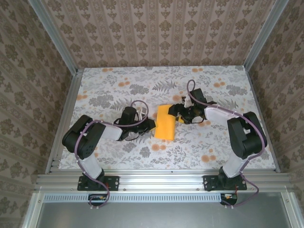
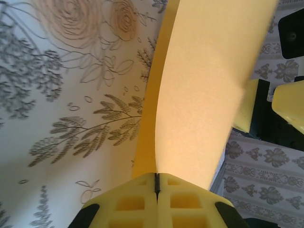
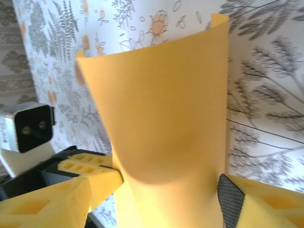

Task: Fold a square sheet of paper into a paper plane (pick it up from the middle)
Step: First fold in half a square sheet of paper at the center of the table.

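Note:
The square sheet of paper point(image 1: 165, 122) is orange-yellow and bent into a curved, doubled shape at the middle of the table. My left gripper point(image 1: 153, 124) is shut on its left edge. In the left wrist view the yellow fingers point(image 2: 137, 204) press together at the gripper point(image 2: 156, 183), and the paper point(image 2: 209, 85) rises out from between them. My right gripper point(image 1: 176, 114) stands at the sheet's right side. In the right wrist view it point(image 3: 156, 190) is open, with the bowed paper point(image 3: 161, 123) lying between its spread fingers and close to the black pad point(image 3: 231, 202).
The floral tablecloth point(image 1: 118, 85) covers the table, fenced by aluminium rails point(image 1: 64, 118) and patterned walls. The left arm's fingers point(image 3: 92, 171) and its white camera box point(image 3: 26, 128) sit close to my right gripper. The right gripper's fingers point(image 2: 256, 111) show beside the paper.

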